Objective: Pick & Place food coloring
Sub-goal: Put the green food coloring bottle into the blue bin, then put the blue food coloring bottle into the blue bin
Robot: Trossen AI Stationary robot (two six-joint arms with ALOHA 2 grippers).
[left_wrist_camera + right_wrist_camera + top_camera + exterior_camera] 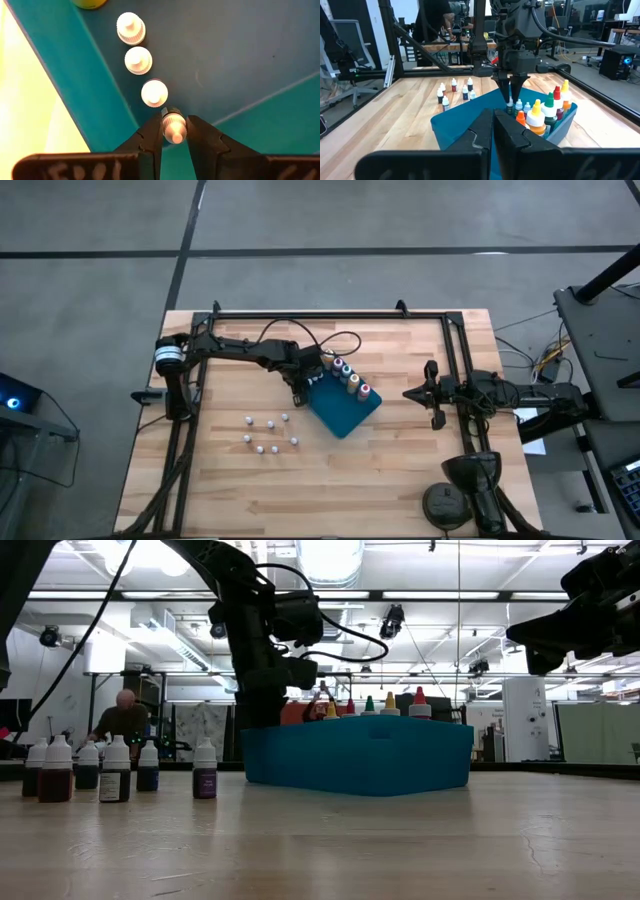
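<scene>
Partly done: blue tray (340, 415) at frame centre holding five colour-topped bottles (351, 378) plus a row of white-capped ones (138, 60) along its wall. Seven small bottles (268, 434) left on the table (400, 470), lower left. Left gripper (174, 134) clamped on a white-capped bottle (174, 126) inside, tight beside the wall. Right gripper (409, 393) together, parked right, clear.

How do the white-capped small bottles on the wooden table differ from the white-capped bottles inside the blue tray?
The loose bottles stand scattered on the bare table, while the tray bottles form a straight row along the blue tray wall. No gripper is near the loose ones; the left gripper grips one tray bottle's cap. Both groups stand upright with white caps.
</scene>
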